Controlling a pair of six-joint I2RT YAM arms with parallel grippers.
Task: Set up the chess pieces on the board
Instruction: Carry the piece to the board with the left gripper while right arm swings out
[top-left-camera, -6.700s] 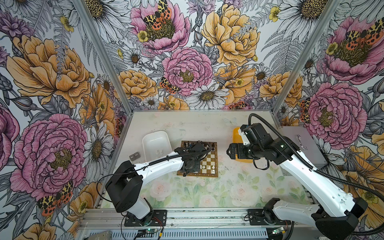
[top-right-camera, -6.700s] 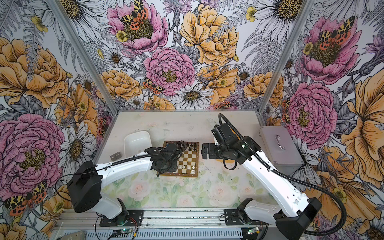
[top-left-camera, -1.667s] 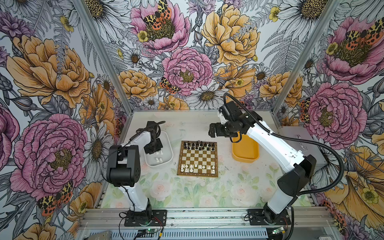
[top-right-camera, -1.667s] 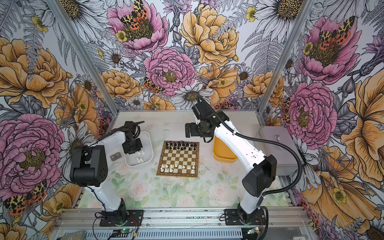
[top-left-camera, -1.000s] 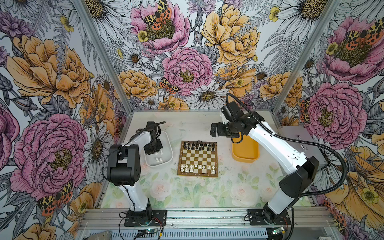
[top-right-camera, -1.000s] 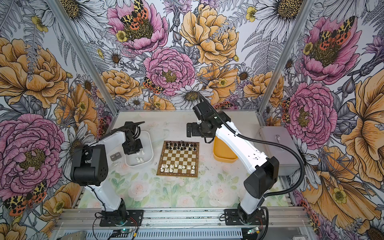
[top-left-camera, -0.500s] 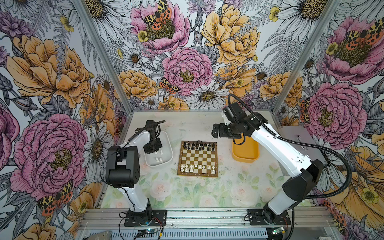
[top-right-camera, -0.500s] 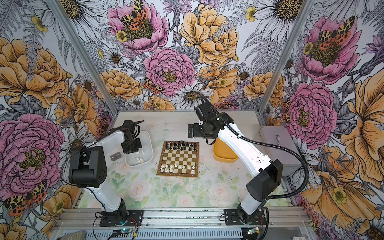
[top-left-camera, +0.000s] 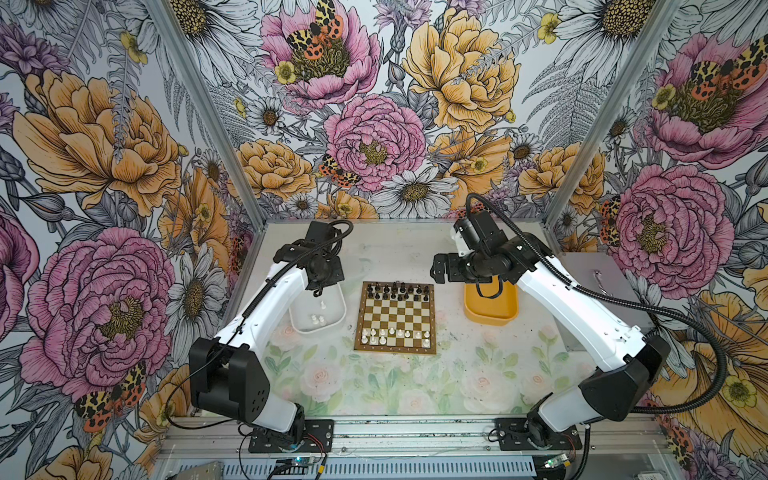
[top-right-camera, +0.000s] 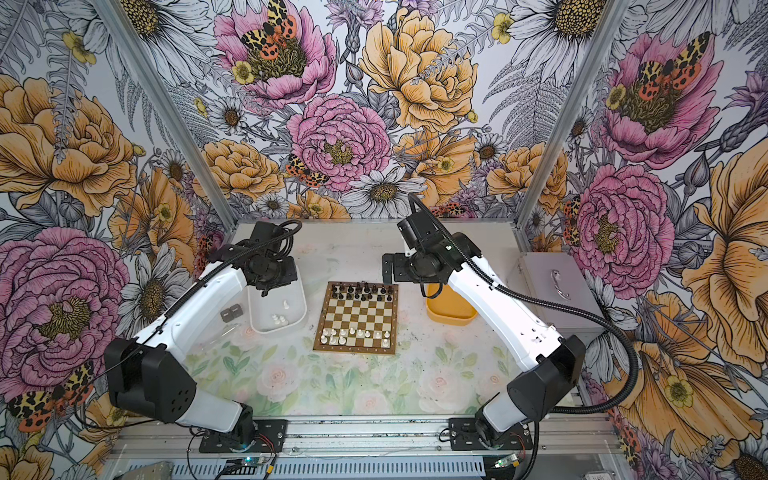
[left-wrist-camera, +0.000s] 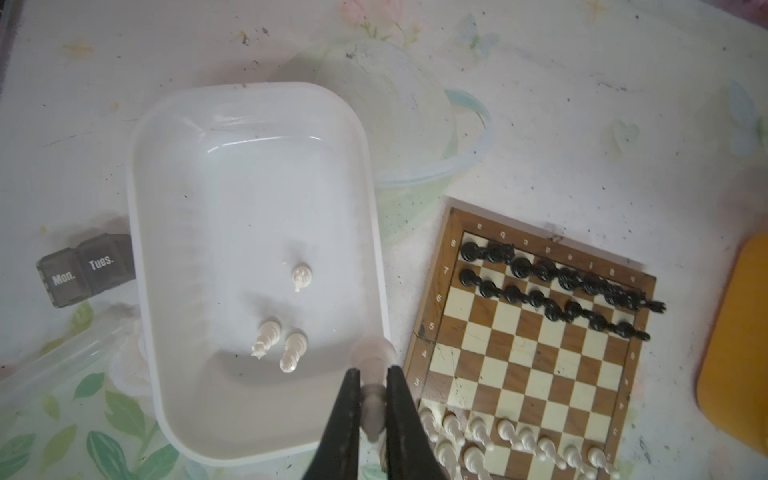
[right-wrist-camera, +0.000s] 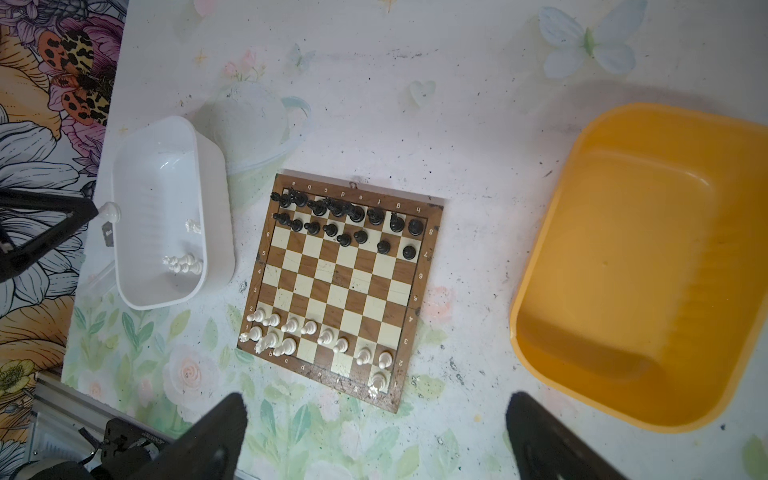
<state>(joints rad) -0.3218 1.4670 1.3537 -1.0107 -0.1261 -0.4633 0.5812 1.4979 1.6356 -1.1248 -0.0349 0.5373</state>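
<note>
- While your left gripper (left-wrist-camera: 371, 376) is hanging above the white tray (left-wrist-camera: 232, 187), its two black fingers (left-wrist-camera: 347, 399) are clenching one white chessman (left-wrist-camera: 372, 357) between them.
- In both top views, this gripper (top-left-camera: 320, 293) is sitting over the far part of that tray, just left of the board (top-left-camera: 397, 311).
- Your right gripper (right-wrist-camera: 376, 401) is hovering released, its jaws standing wide apart and gripping nothing.
- In a top view it is hanging (top-left-camera: 442, 270) just beyond the board's far right corner, beside the yellow tray (top-left-camera: 492, 318).
- The board is lying flat mid-table, between the two trays and touching neither.
- Black pieces (top-left-camera: 397, 291) are filling its two far rows.
- White pieces (top-left-camera: 395, 334) are standing on its two near rows, and gaps are showing in the nearest row.
- Three loose white pieces (left-wrist-camera: 268, 334) are sitting inside the white tray.
</note>
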